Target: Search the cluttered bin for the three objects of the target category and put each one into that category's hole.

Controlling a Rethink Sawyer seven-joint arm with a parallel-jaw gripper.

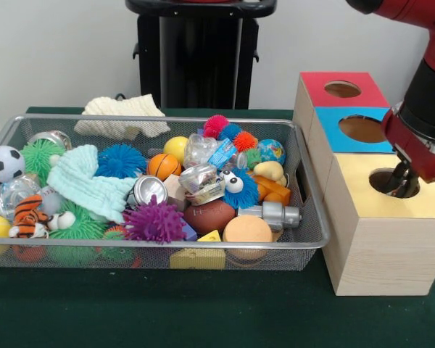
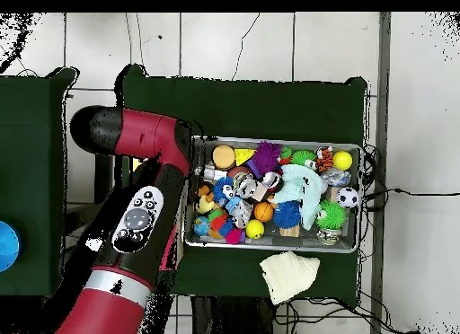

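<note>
Near in the bin (image 1: 315, 243): orange ball (image 1: 248, 229), football (image 1: 209, 216), spiky purple ball (image 1: 154, 221). All look light and soft; I'd pinch each across its middle. Farther right, the hand (image 1: 402, 183) hangs over the yellow box's hole (image 1: 391, 181); whether it is spread, I cannot tell.

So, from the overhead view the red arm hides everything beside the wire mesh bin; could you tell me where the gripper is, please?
Observer: The gripper is at the round hole in the yellow-topped wooden box, right beside the wire mesh bin.
Operator: Thank you. Are there other holes nearby?
Observer: Yes, a blue-topped box and a red-topped box stand in a row behind it, each with an uncovered round hole.
</note>
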